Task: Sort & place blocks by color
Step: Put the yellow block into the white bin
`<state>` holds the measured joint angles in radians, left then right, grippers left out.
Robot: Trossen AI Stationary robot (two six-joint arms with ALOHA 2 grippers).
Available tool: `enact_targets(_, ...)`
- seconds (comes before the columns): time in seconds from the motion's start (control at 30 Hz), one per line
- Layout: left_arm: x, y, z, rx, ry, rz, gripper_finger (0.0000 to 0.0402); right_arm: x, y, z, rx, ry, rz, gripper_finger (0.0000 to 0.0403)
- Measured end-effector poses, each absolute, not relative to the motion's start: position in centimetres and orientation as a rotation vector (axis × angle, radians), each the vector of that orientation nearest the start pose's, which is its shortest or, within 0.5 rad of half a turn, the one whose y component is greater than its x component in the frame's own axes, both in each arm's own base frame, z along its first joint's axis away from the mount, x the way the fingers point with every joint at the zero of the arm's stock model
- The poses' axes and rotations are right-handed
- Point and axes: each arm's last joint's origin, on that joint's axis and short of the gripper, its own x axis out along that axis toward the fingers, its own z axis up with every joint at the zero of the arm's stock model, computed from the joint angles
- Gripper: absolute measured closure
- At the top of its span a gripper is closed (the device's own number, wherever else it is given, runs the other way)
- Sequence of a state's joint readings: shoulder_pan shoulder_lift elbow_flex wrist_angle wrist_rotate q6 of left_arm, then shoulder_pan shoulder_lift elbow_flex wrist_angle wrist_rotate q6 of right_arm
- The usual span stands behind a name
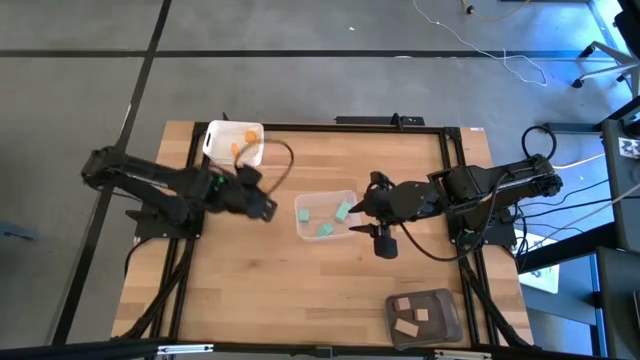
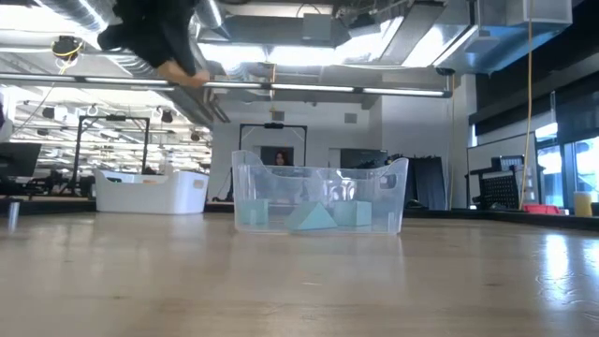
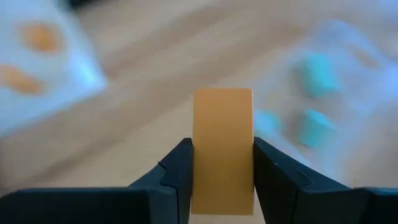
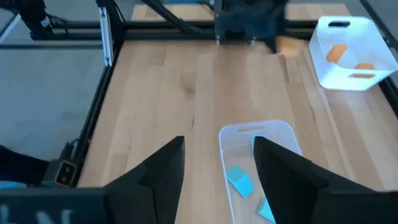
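Note:
My left gripper [image 1: 266, 207] hovers between the white tub [image 1: 235, 143] and the clear tub [image 1: 325, 214], shut on an orange block [image 3: 222, 149]. The white tub has orange blocks [image 4: 337, 53] lying in it. Teal blocks [image 1: 343, 211] lie in the clear tub, and tan blocks [image 1: 405, 304] in the dark grey tub [image 1: 424, 316]. My right gripper [image 4: 219, 142] is open and touches nothing. It hangs above the table by the clear tub's right end [image 4: 258, 134]. My left gripper pinches the orange block between its two fingers [image 3: 179, 174], one on each long side face [image 3: 199, 155]. The block's free end [image 3: 222, 99] sticks out past the fingertips. It is lifted clear, high above the table [image 2: 185, 73].
The three tubs stand apart on the wooden table [image 1: 250, 290]: white at the far left, clear in the middle, dark grey near the right front corner. Bare board lies in front of the clear tub and along the near left. Black frame rails [image 1: 190, 190] run along the table's sides.

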<state>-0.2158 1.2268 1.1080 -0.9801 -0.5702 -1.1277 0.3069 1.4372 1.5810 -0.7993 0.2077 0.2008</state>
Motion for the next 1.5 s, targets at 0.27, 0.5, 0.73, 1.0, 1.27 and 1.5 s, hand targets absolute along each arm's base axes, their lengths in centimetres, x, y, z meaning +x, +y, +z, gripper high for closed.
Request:
enact_targets(0.27,20.2,3.7,30.4,-0.533,0.796,1.043,0.0280,28.6,8.4,40.5,0.042,0.590,0.038,0.0210)
enact_targets(0.5,19.1,9.5,30.0,-0.554,0.877,1.123,0.0280,28.6,8.5,40.6,0.053,0.580,0.037,0.0210)
enact_targets(0.73,17.9,14.6,29.8,-0.629,0.841,1.133,0.0280,28.7,8.5,40.8,0.081,0.558,0.035,0.0210)
enact_targets(1.0,18.2,18.8,26.2,-0.675,1.000,1.132,0.0280,28.8,8.9,41.0,0.065,0.552,0.169,0.0210)
enact_targets(1.27,18.8,22.2,22.7,-0.730,1.063,1.101,0.0280,28.8,9.0,41.0,0.078,0.552,0.211,0.0210)
enact_targets(1.5,19.3,23.9,19.9,-0.776,1.112,1.051,0.0280,28.8,9.0,41.0,0.075,0.550,0.196,0.0210)
